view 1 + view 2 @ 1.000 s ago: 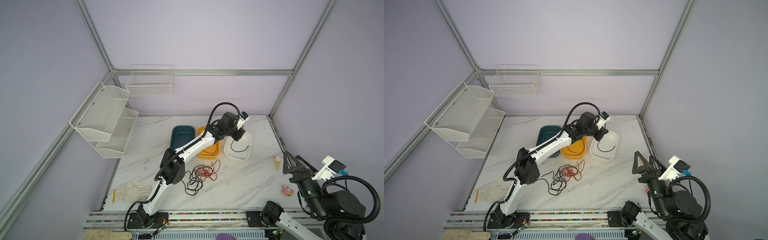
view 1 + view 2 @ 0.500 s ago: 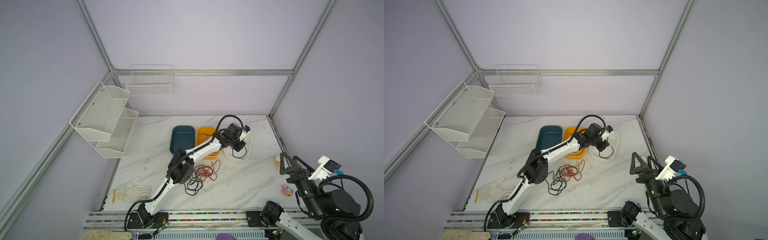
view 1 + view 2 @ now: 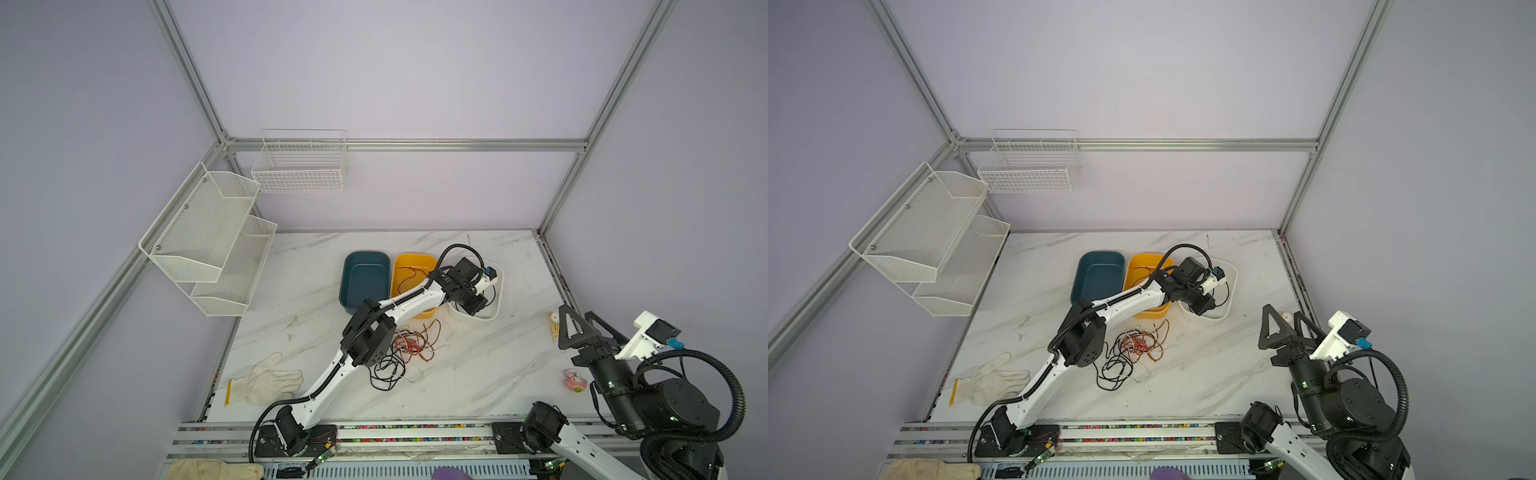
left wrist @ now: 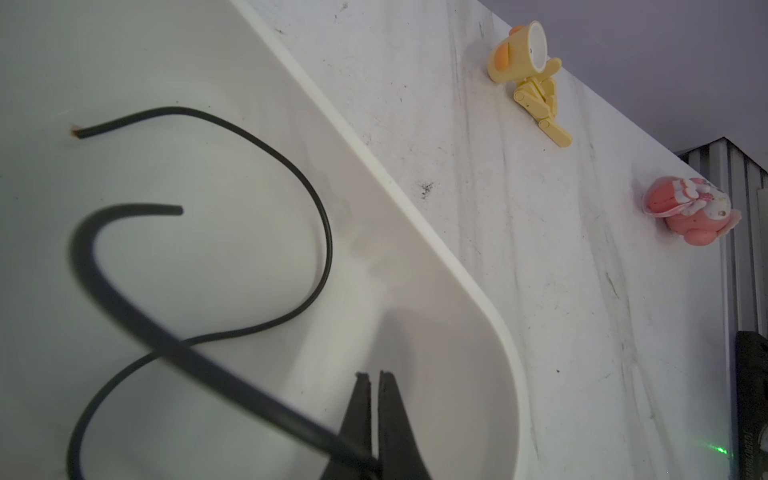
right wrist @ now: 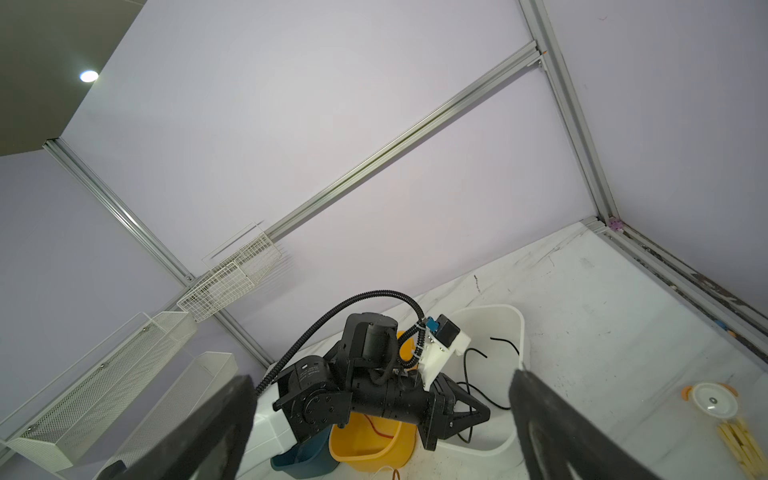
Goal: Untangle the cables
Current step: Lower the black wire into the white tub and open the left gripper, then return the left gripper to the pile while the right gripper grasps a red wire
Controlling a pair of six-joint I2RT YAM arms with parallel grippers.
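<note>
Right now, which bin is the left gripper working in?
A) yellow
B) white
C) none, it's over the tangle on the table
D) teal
B: the left wrist view shows the left gripper down inside the white bin, with the black cable looped on the bin floor and running up to its closed jaws.

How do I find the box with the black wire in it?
On the marble table, three bins sit in a row. It is the white bin at the right end, beside the yellow bin; only it holds a black cable.

No readable text, labels, numbers or signs visible
</note>
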